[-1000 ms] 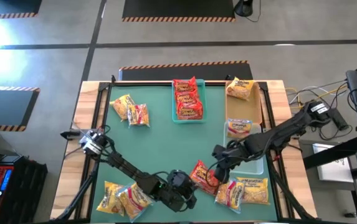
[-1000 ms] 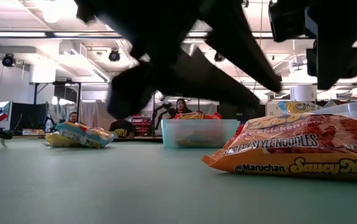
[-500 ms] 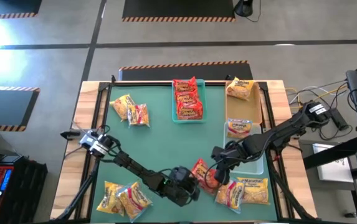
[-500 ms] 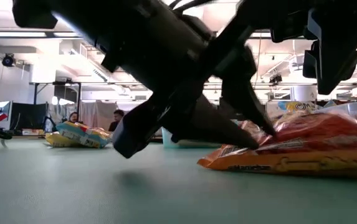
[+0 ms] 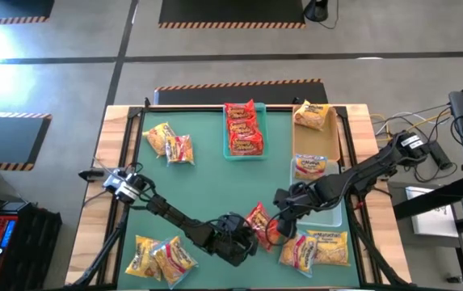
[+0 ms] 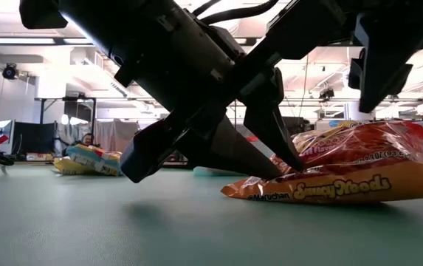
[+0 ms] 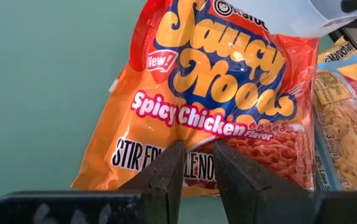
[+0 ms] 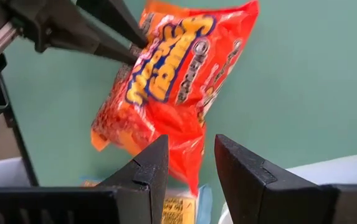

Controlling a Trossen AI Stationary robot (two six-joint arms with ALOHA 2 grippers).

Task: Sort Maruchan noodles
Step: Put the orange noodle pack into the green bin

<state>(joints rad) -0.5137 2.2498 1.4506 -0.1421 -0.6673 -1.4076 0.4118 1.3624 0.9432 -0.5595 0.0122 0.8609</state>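
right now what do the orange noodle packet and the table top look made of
Orange square Saucy Noods noodle packet: thin glossy plastic film, judging by crinkles and bright glare spots. Green table top: smooth matte sheet, possibly a mat or laminate; it shows only soft reflections.

In the low view, the left arm (image 6: 189,81) blocks most of the room behind, and the orange noodle packet (image 6: 336,177) runs off the frame's right edge. The left wrist view crops the same packet at the top, its brand name cut through, while lettering along its lower edge sits hidden behind the left gripper (image 7: 197,163). From above, the print on the packets at the table's near left corner (image 5: 160,257) is too small to read.
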